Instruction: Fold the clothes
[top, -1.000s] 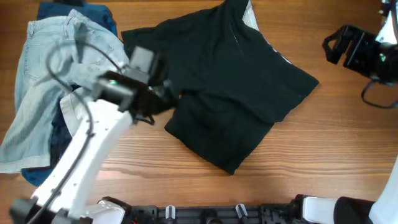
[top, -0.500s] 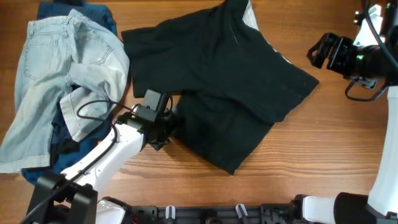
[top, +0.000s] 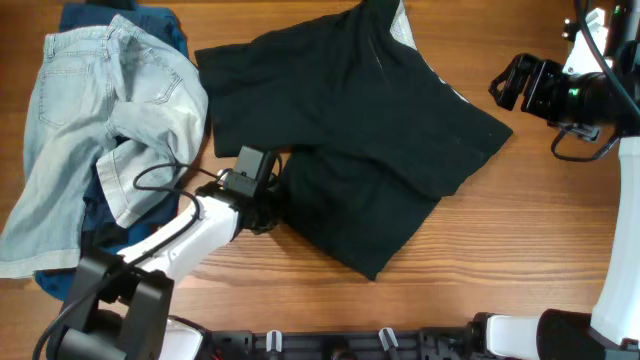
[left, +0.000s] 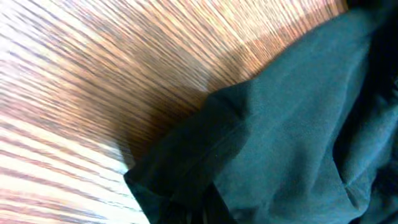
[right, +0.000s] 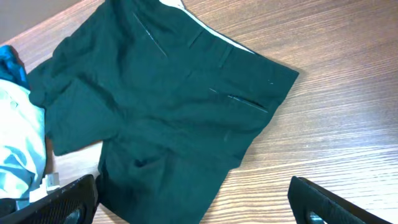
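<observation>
Wooden desk holds black shorts. Your left gripper is squeezed together at their edge, right gripper wide apart. Lift slowly and check the cloth comes too.

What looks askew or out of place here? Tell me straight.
The black shorts lie diagonally and rumpled, with pale lining showing at the far edge. The light-blue denim sits bunched in a heap over a dark-blue piece. Nothing looks spilled or damaged.
</observation>
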